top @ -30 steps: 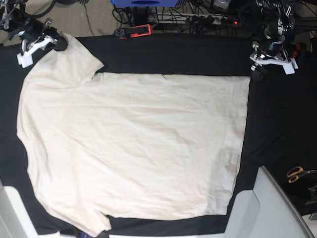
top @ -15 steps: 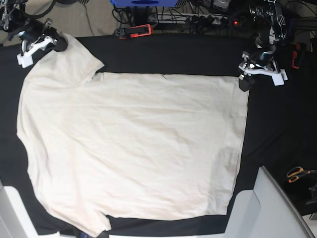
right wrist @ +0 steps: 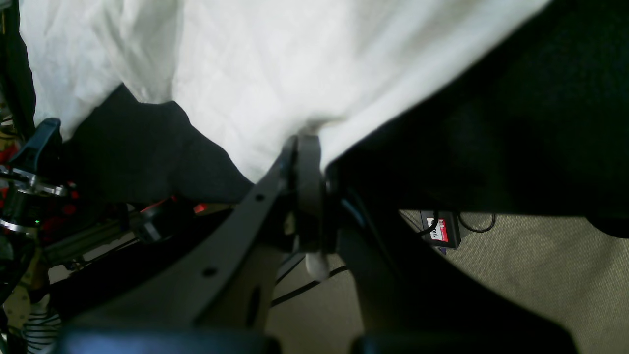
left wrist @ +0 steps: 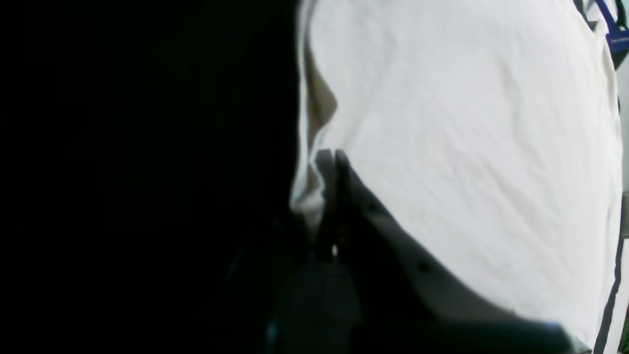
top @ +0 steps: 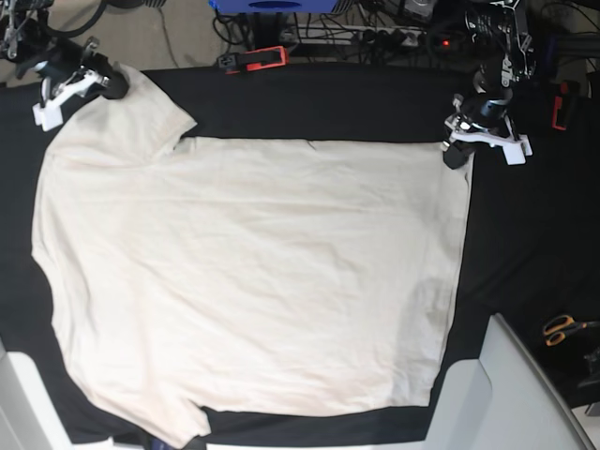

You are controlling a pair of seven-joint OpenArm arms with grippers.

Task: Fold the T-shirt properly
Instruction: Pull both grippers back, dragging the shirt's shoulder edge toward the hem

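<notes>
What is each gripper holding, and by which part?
Left gripper pinches the cream cotton T-shirt at its hem corner; right gripper grips its sleeve edge.

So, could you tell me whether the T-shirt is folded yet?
Still spread flat: the T-shirt lies open across the black cloth, no fold visible.

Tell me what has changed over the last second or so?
The left gripper slid inward from just off the T-shirt onto its far hem corner and closed on the cloth there. The right gripper stayed shut on the far sleeve. The shirt itself still lies flat on the black table cloth.
</notes>
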